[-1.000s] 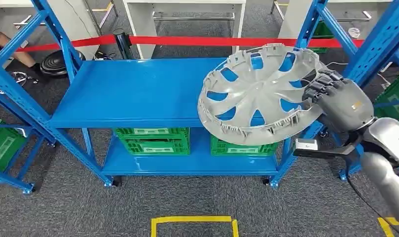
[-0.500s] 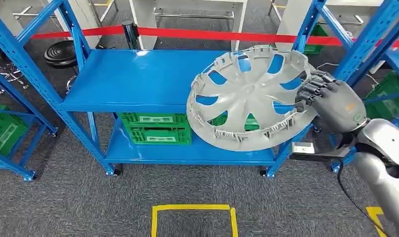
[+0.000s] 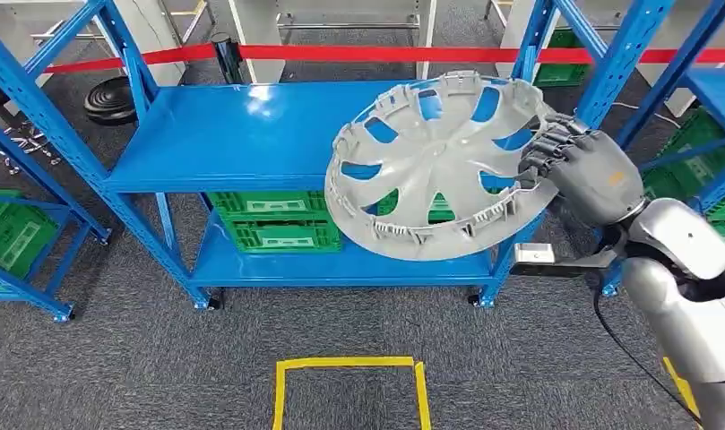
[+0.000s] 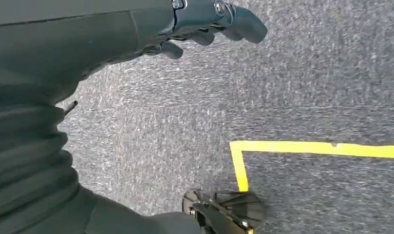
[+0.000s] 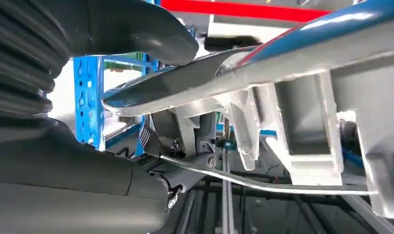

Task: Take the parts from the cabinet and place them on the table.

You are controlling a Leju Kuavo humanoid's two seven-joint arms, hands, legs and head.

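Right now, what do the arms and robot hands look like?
Right robot hand: matte grey shell with dark ribbed fingers and a small orange-and-green mark. Glossy silver forearm, black cable trailing beneath. Left robot hand: dark grey, with a ribbed cover.

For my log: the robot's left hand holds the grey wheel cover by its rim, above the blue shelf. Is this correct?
Not quite: the right hand holds the grey wheel cover by its rim, above the blue shelf, as the head view shows.

No readable text, label, brand or number on anything in view
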